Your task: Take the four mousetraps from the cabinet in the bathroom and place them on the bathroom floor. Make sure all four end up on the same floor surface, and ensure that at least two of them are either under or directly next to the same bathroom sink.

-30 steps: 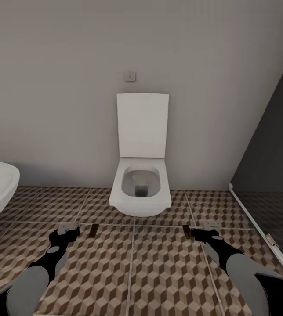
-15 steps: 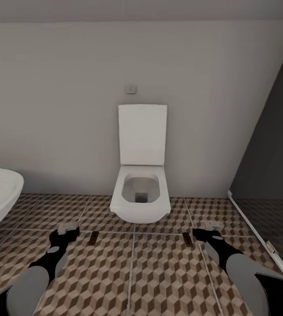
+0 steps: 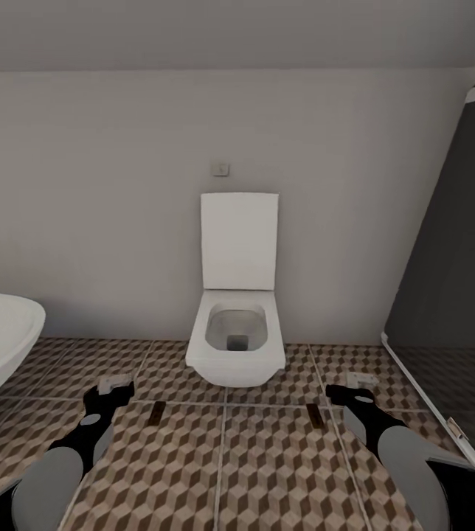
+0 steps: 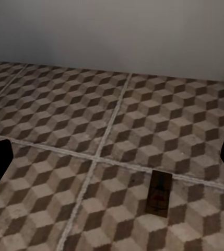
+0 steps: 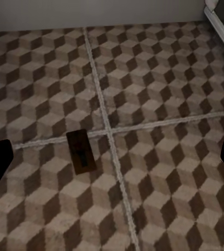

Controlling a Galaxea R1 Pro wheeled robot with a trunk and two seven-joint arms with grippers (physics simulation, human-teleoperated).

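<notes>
Both the left gripper and right gripper were wide open and held nothing, with 1 mousetrap lying lengthwise on the bathroom floor just inward of each.

The head view is raised and drawn back: the toilet is shown smaller and lower, more ceiling is exposed, and both mousetraps are displaced downward in frame.

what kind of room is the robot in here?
A bathroom: a white toilet with its lid up against the wall, the rim of a rounded white sink, and cube-patterned floor tiles.
</notes>
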